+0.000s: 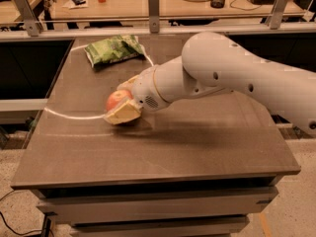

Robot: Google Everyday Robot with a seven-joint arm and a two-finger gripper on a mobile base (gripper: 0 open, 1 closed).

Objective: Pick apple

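The red-orange apple (115, 100) rests on the dark table (197, 147), left of the middle. My gripper (124, 98) is down at the apple and reaches around it from the right, with a cream part in front of it and another part behind it. The apple's right side is hidden by the gripper. The white arm (222, 78) stretches in from the right edge of the view.
A green snack bag (112, 49) lies at the back left of the table. A thin white line (69, 115) curves across the table's left part. A light wooden counter (163, 4) with metal posts and small items stands behind the table.
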